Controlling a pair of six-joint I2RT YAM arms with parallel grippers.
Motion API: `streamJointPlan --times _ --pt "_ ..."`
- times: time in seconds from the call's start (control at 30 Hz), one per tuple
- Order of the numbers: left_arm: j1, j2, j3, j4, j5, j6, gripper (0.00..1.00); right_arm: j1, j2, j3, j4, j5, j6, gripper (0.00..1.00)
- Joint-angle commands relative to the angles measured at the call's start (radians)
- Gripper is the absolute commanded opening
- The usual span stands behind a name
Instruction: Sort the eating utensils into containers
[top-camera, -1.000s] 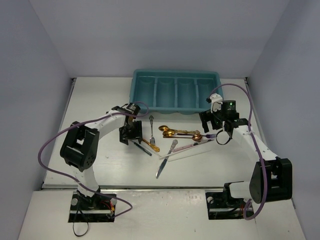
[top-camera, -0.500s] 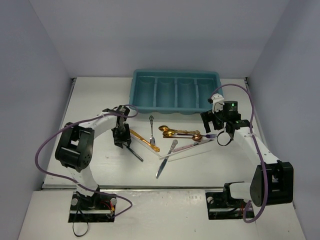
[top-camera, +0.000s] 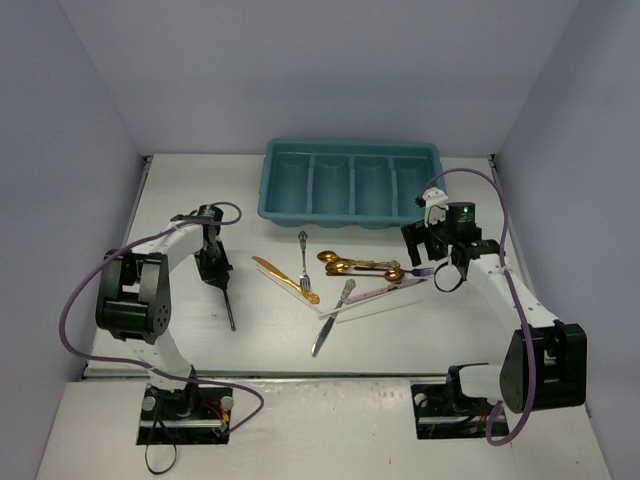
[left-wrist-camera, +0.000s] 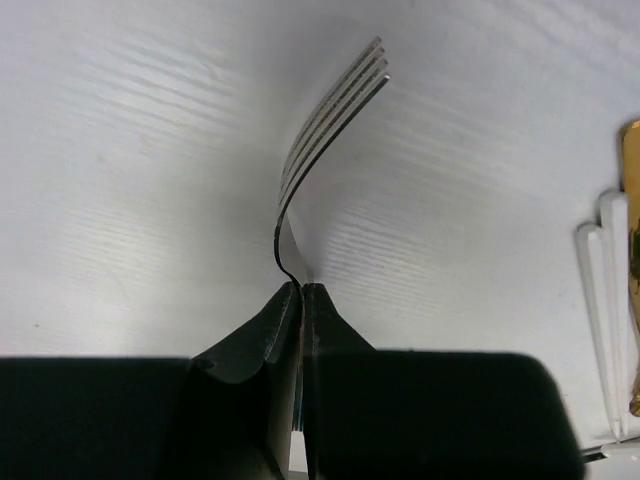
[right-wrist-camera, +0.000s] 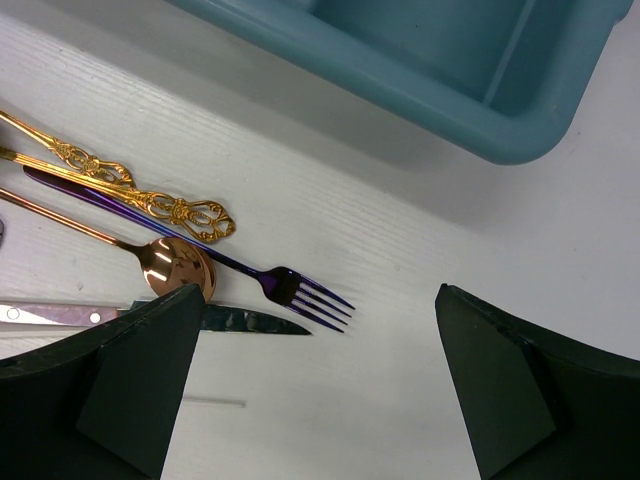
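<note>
Only bare teal floor is seen in the four compartments of the tray (top-camera: 335, 216), and a gold knife (top-camera: 285, 279), a silver fork (top-camera: 303, 255) and gold spoons (top-camera: 355, 265) are scattered on the desk (top-camera: 420, 330) just in front of it. A dark fork (left-wrist-camera: 330, 120) is clenched by its handle in the left pincer (left-wrist-camera: 301, 290), in front of and left of the tray; its curved tines are shown only by the left wrist view. The right pincer (right-wrist-camera: 320, 390) is held spread wide, gripping nothing, by the tray's right front corner, above a purple fork (right-wrist-camera: 300, 290).
</note>
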Motion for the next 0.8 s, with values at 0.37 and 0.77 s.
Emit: streamJointPlan --times 0.37,0.77 --pt "0.054 -0.115 0.436 -0.012 -0.005 0.387 0.0 -0.006 -0.036 0.011 0.042 -0.028 0.015 1.0" --pt "-0.097 0.086 0.955 0.172 0.187 0.531 0.0 -0.01 -0.014 0.048 0.047 -0.015 0.038 1.0"
